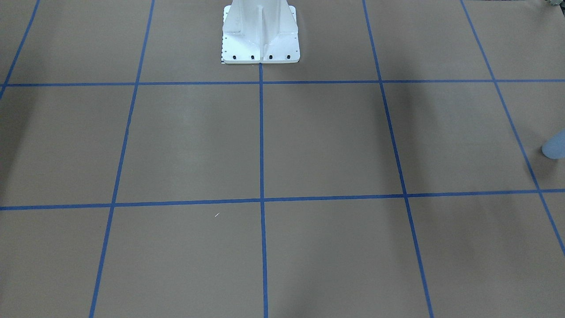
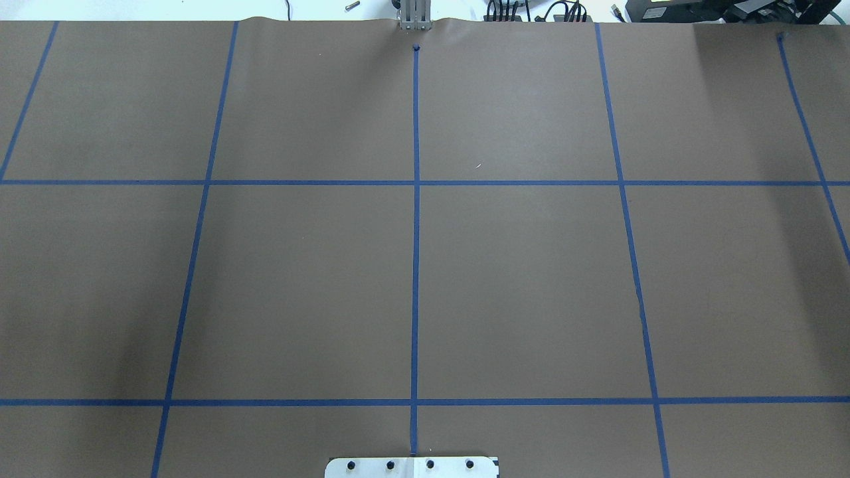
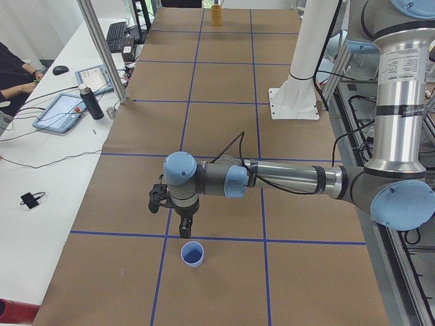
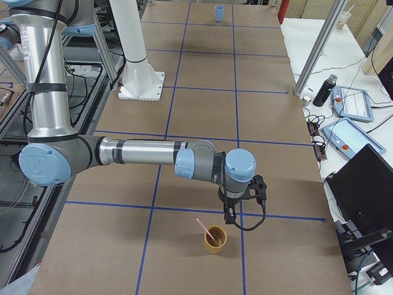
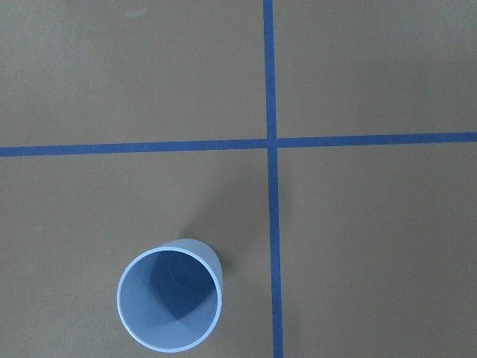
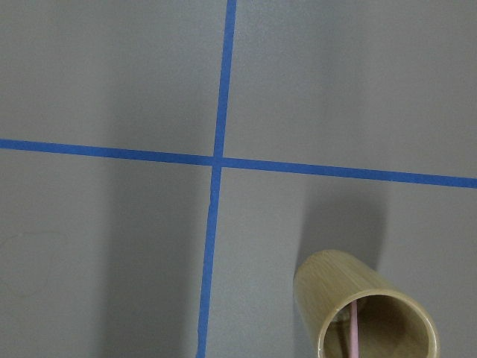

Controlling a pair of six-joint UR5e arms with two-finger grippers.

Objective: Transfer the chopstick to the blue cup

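The blue cup [image 3: 192, 254] stands upright and empty on the brown table, also in the left wrist view [image 5: 170, 306] and cut off at the front view's right edge [image 1: 555, 145]. My left gripper [image 3: 185, 231] hangs just above and beside it; I cannot tell whether it is open or shut. One pale-pink chopstick [image 4: 207, 231] leans in a tan bamboo cup [image 4: 215, 240] at the table's other end, also in the right wrist view [image 6: 356, 337]. My right gripper [image 4: 230, 214] hovers just beside that cup's rim; I cannot tell its state.
The white robot pedestal [image 1: 260, 33] stands at the table's middle edge. Blue tape lines grid the brown paper. A side table holds tablets and a dark bottle [image 3: 90, 102]. Aluminium posts [image 4: 319, 46] rise at that side.
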